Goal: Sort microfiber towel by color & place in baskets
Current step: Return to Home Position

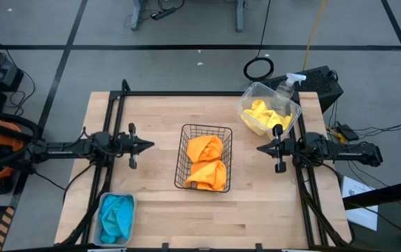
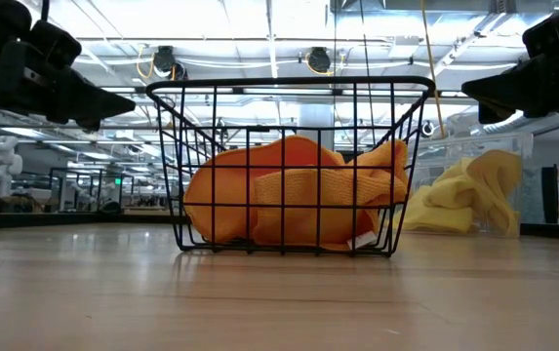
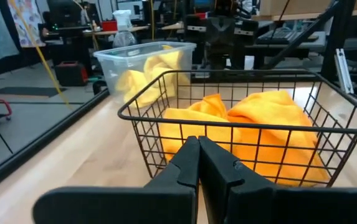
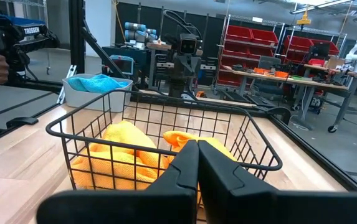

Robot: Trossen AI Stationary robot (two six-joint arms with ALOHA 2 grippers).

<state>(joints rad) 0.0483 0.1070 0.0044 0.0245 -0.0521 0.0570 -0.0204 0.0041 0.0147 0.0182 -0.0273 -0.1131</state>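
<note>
Now the sorting looks all done, and the step in hand seems to be bringing the arms back to their rest spots. On the big wooden desk point(image 1: 158, 210) the black wire basket point(image 1: 183, 150) sits in the middle with the orange towels point(image 1: 206, 161) bunched up inside it. The clear tub point(image 1: 292, 105) stands at the far right corner, just beside a spray bottle point(image 1: 292, 82), and it holds the yellow towels point(image 1: 263, 115). The small grey tray point(image 1: 131, 210) is at the near left corner with the blue towels point(image 1: 116, 218) in it. No towel lies loose on the desk. The left pincer point(image 1: 148, 145) hangs to the left of the wire basket, pressed together and holding nothing. The right pincer point(image 1: 262, 148) hangs to the right of it, near the tub, also pressed together and holding nothing. I think the next move asks for very little: only that both arms settle level, away from the baskets, without bumping them.
</note>
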